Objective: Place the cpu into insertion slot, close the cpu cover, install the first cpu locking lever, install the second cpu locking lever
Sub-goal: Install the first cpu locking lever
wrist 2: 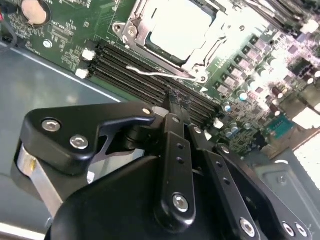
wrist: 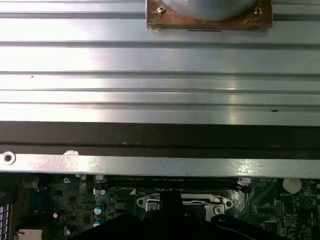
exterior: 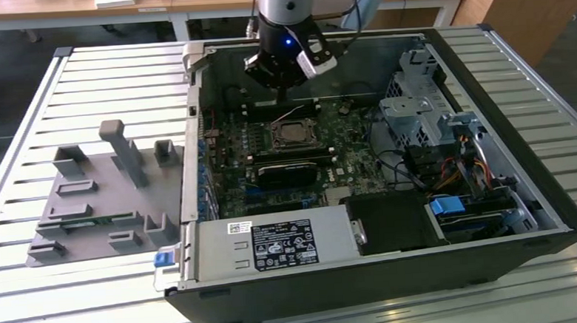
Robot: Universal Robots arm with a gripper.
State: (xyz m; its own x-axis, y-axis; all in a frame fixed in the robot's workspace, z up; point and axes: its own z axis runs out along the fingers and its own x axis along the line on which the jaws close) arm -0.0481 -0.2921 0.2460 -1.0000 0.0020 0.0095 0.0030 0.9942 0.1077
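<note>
In the exterior view the cpu (exterior: 292,134), a silvery square chip, lies in the insertion slot (exterior: 275,125) on the green board inside the open computer case. In the second wrist view the cpu cover (wrist 2: 134,30) lies flat as a metal frame around the cpu (wrist 2: 177,27). A thin wire locking lever (wrist 2: 160,74) stretches over the long black slots beside the socket. My gripper (wrist 2: 175,97) is shut, with its black fingertips just above those slots and close to the lever. In the exterior view the gripper (exterior: 282,102) hangs just behind the socket.
A grey fixture plate (exterior: 103,201) with upright pegs lies on the slatted table at the exterior view's left. The case holds a power supply (exterior: 273,244) in front, a drive cage (exterior: 424,110) at the right and a black card (exterior: 289,172) before the socket.
</note>
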